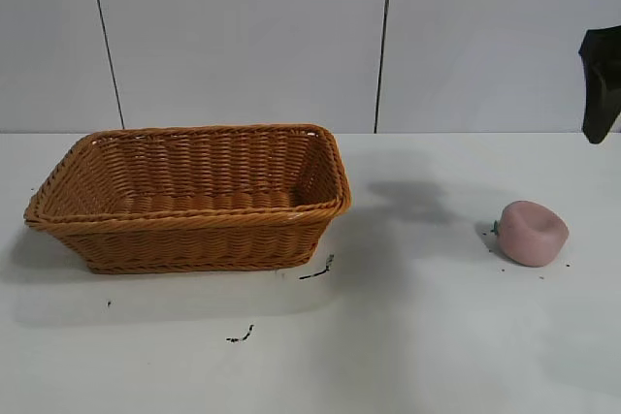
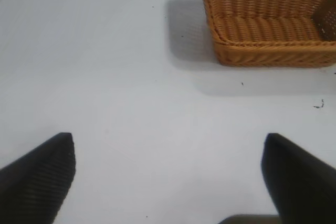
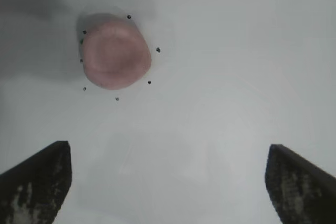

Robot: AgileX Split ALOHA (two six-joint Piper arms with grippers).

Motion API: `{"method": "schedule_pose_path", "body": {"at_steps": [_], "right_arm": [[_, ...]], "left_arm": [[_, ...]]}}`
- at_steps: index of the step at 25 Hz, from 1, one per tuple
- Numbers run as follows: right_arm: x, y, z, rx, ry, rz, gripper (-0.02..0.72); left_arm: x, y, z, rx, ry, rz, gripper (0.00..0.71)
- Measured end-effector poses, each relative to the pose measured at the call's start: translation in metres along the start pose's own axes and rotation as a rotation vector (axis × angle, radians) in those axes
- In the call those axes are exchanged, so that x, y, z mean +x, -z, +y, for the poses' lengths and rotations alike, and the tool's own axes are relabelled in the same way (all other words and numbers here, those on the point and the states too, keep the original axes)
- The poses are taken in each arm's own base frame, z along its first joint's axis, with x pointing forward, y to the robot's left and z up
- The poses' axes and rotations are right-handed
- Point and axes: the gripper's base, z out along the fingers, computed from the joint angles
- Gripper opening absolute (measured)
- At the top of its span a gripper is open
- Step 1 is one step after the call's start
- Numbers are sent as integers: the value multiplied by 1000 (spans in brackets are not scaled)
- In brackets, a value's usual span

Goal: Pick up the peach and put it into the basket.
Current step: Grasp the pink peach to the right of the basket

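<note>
Peach (image 1: pixel 532 233): lying on the table well to the right of the basket (image 1: pixel 194 196), not yet picked up.
Right gripper (image 3: pixel 168 182): hanging above and beyond the peach, fingers spread wide and holding nothing, likely lining up to descend on it.
Left gripper (image 2: pixel 168 177): sitting apart from the basket, fingers spread wide, idling over bare table.
Table (image 1: pixel 417 336): showing white, with small dark specks around the peach and basket.
Wall (image 1: pixel 243 36): standing behind as pale panels.

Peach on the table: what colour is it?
Pale matte pink; the peach shows best in the right wrist view, lying on the white table.
</note>
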Motion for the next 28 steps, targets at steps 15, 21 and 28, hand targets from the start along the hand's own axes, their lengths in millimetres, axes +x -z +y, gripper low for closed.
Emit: {"method": "schedule_pose_path", "body": {"at_steps": [15, 21, 28], "right_arm": [[-7, -96, 9, -48, 0, 30, 696], [-1, -119, 10, -49, 1, 71, 696], [1, -126, 10, -50, 2, 89, 676]], "left_arm": [[0, 0, 0, 0, 0, 0, 693], [0, 0, 0, 0, 0, 0, 693], [0, 0, 0, 0, 0, 0, 693]]}}
